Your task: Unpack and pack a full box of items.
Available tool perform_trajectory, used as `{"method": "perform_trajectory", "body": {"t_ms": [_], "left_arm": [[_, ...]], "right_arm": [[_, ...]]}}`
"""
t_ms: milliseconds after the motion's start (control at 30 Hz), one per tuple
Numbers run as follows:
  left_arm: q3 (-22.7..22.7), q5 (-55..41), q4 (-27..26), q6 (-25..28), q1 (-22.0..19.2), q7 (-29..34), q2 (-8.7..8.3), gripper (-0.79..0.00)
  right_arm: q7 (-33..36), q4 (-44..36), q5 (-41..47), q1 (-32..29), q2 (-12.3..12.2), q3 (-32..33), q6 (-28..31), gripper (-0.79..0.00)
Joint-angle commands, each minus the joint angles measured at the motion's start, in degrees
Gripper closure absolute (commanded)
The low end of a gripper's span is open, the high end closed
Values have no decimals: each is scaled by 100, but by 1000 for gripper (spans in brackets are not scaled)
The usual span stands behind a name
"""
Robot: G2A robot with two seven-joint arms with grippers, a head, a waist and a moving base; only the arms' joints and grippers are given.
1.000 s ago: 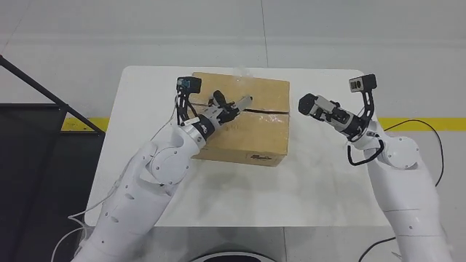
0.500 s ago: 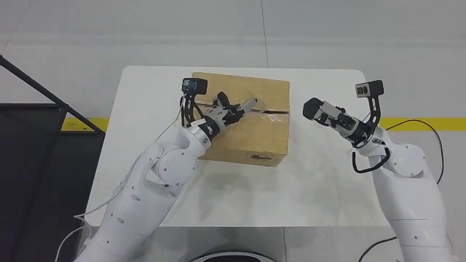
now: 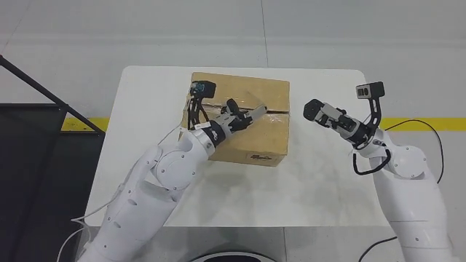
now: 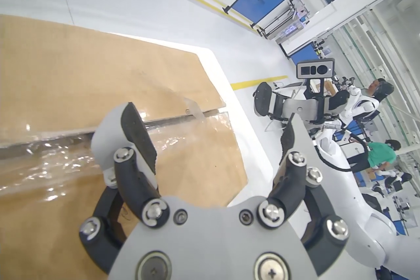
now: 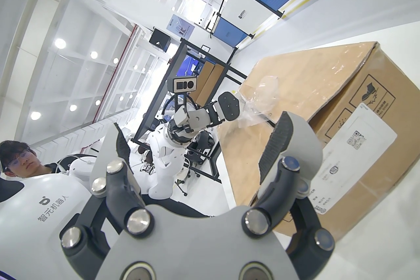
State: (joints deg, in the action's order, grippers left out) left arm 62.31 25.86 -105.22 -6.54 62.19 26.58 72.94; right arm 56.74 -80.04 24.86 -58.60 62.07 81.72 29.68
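A brown cardboard box (image 3: 255,138) stands on the white table (image 3: 145,116), its top flaps closed. Wrinkled clear tape (image 4: 49,160) runs along the top seam, and one end of it lifts off near the box's right edge (image 5: 259,104). My left gripper (image 3: 246,110) hovers open just over the seam (image 4: 213,133), with nothing between its fingers. My right gripper (image 3: 312,109) hangs open in the air to the right of the box (image 5: 328,104), pointing toward it and apart from it (image 5: 200,143).
Bare table top lies in front of the box and to its right (image 3: 320,182). A dark mat (image 3: 36,175) covers the floor to the left of the table. A printed label (image 5: 354,150) sits on the box's side wall.
My left gripper has slid to the right along the seam over the box top. My right gripper drew back a little to the right, then held still.
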Motion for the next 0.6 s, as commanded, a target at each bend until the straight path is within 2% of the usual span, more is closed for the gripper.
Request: {"method": "perform_trajectory", "body": {"t_ms": [0, 567], "left_arm": [[-44, -139, 57, -44, -53, 139, 15, -785], [-840, -150, 383, -131, -527, -129, 247, -785]], "right_arm": [[5, 6, 6, -4, -4, 2, 8, -785], [106, 41, -4, -57, -47, -23, -16, -785]]}}
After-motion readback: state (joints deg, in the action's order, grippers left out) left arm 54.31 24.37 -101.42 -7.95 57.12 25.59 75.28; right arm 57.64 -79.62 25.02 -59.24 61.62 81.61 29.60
